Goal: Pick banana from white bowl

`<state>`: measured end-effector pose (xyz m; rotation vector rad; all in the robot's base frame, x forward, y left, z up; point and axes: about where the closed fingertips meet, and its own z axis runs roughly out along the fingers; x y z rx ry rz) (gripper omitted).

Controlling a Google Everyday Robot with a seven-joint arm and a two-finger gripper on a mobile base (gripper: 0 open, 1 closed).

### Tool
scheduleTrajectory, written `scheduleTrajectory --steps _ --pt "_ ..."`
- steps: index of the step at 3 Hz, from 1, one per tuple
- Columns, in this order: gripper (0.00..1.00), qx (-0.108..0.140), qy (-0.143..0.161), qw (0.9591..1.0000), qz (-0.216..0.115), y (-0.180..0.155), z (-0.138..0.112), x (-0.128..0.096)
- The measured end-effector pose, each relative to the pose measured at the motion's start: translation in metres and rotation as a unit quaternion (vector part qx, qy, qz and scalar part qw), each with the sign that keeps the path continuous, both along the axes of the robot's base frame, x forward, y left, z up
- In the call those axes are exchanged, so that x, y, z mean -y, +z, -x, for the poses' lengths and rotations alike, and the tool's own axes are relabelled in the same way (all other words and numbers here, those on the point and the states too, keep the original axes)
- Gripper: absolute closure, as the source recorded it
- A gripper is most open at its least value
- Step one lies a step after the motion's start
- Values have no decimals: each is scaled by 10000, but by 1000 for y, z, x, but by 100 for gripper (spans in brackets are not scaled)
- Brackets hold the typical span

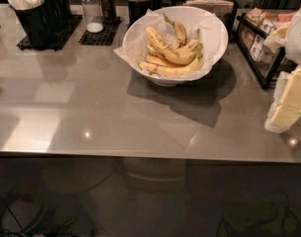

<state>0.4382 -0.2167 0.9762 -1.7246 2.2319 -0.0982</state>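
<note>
Banana (pixel 165 48) sits on top of the pile in white bowl (pixel 216 31), by the worktop's far edge, right of middle. Being uppermost, I judge it free to take from above. Crinkled paper (pixel 124 51) lines the bowl, likely as padding. Tool (pixel 287 107) hangs at the right edge, well apart from the bowl; can't tell how open it is. Worktop (pixel 91 112) is glossy grey and mirrors the lights; black cups (pixel 34 16) and shakers (pixel 93 6) stand near the far-left corner, a rack (pixel 261 46) at the far right

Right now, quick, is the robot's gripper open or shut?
Gripper: at the right edge, away from the large round paper-lined white bowl; open or shut cannot be told. The long speckled yellow banana lies in it.
</note>
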Motion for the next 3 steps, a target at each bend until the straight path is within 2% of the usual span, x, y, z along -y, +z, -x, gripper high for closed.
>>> scheduleTrajectory --steps 1,2,3 --pt "0 27 -11 10000 -22 1 -1 -1" --pt "0 94 -67 9987 -496 5 -32 -13" --pt "0 112 -21 9933 -1147 7 -87 -50"
